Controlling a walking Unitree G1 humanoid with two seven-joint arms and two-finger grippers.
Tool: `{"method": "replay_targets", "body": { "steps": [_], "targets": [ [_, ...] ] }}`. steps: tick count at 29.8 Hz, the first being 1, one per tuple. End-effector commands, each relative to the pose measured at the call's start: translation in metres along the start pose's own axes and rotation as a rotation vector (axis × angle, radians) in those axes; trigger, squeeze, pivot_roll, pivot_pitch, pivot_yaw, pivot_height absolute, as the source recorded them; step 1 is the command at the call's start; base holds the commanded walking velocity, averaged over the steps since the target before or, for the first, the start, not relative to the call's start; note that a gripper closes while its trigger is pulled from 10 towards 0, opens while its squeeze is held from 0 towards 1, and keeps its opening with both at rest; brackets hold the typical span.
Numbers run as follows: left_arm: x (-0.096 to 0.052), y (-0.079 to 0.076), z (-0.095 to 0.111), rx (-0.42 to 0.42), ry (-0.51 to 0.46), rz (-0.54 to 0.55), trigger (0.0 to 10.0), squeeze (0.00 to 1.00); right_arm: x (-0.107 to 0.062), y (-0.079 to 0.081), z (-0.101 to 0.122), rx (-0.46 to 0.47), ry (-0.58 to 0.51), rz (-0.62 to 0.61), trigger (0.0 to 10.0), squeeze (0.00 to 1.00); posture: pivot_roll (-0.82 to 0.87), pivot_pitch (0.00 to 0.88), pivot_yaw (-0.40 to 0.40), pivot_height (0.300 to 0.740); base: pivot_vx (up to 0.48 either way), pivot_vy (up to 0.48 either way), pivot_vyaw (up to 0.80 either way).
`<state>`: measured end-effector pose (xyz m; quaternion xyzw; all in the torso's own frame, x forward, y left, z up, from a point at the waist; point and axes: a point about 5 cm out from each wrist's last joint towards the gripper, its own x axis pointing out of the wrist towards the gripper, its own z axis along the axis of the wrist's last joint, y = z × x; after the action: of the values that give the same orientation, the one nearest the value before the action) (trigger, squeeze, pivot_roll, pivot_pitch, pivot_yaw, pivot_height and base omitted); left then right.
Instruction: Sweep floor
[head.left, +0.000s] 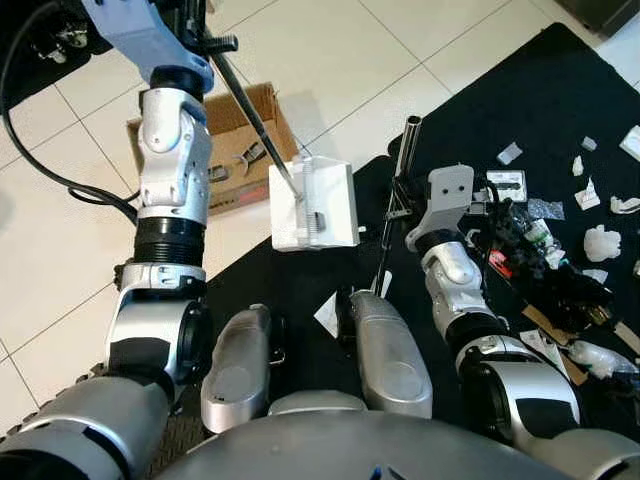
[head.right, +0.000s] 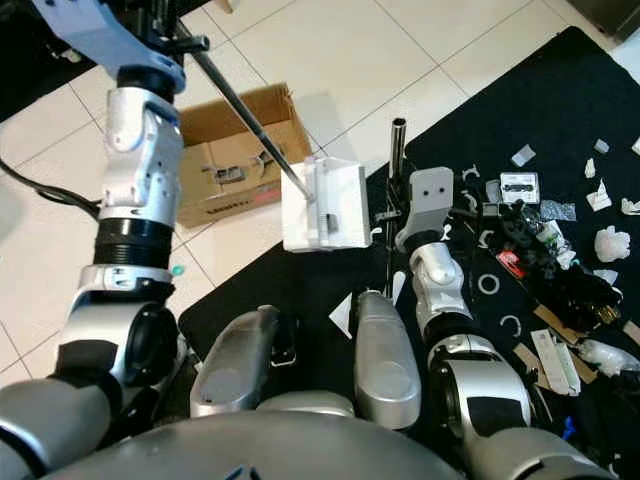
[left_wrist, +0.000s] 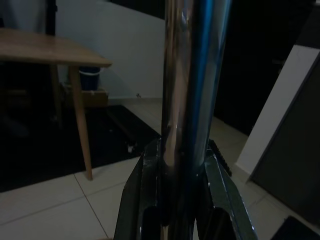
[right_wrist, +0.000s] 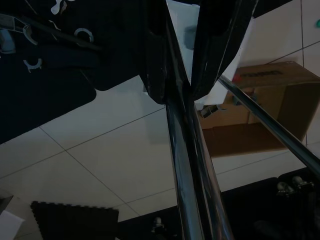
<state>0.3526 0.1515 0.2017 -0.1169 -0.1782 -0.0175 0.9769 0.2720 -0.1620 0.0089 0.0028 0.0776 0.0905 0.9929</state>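
Note:
My left gripper (head.left: 212, 45), raised at the far left, is shut on a thin metal handle (head.left: 255, 120) that slants down to a white dustpan (head.left: 318, 205) at the black mat's edge. In the left wrist view the fingers (left_wrist: 225, 200) clamp this shiny handle (left_wrist: 190, 75). My right gripper (head.left: 398, 207) is shut on a dark upright broom pole (head.left: 409, 150) just right of the dustpan; its lower end is hidden behind my body. The right wrist view shows the fingers (right_wrist: 160, 75) closed around the pole (right_wrist: 192, 175). Several white scraps, rings and dark bits of litter (head.left: 560, 230) lie on the mat to the right.
A black foam mat (head.left: 560, 90) covers the right side; white tiles (head.left: 60, 250) lie to the left. An open cardboard box (head.left: 240, 140) stands behind the dustpan. A black cable (head.left: 30, 150) curves over the tiles at far left. A wooden table (left_wrist: 50, 50) stands further off.

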Motion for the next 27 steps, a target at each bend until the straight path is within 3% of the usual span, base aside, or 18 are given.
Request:
{"method": "replay_targets", "body": {
  "steps": [1,11,27],
  "targets": [
    [0.008,-0.006,0.025,-0.016,-0.092,-0.022,10.0,0.0,-0.003,-0.002,-0.004,-0.007,0.018,-0.005,10.0,0.0,-0.02,0.103,0.007,0.74,0.0,0.0,0.0],
    [0.013,0.001,0.047,0.046,-0.14,0.004,10.0,0.0,-0.002,-0.002,-0.004,-0.008,0.02,0.0,10.0,0.0,-0.01,0.099,0.006,0.74,0.0,0.0,0.0],
    [0.022,0.05,0.076,0.23,-0.151,0.234,10.0,0.0,-0.004,-0.001,-0.007,-0.006,0.032,0.001,10.0,0.0,0.0,0.11,0.003,0.74,0.0,0.0,0.0]
  ]
}}
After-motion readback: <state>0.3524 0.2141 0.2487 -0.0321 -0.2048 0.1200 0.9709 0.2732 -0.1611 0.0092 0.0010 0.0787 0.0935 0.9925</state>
